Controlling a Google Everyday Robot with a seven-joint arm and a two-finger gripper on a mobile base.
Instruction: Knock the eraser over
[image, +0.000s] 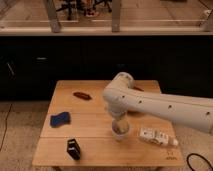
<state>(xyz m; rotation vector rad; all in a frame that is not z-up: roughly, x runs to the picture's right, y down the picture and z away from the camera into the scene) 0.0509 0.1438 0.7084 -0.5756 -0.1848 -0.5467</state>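
Observation:
The eraser (74, 149), a small black block with a lighter marking, stands near the front left edge of the wooden table (95, 112). My white arm reaches in from the right and bends down over the table's middle. The gripper (120, 125) hangs at the white cup (120, 131), to the right of the eraser and well apart from it. The arm's wrist hides most of the gripper.
A flat blue wavy-edged pad (59, 119) lies at the table's left. A dark reddish oblong object (82, 95) lies at the back left. A white packet with markings (157, 137) lies at the front right. A dark counter runs behind the table.

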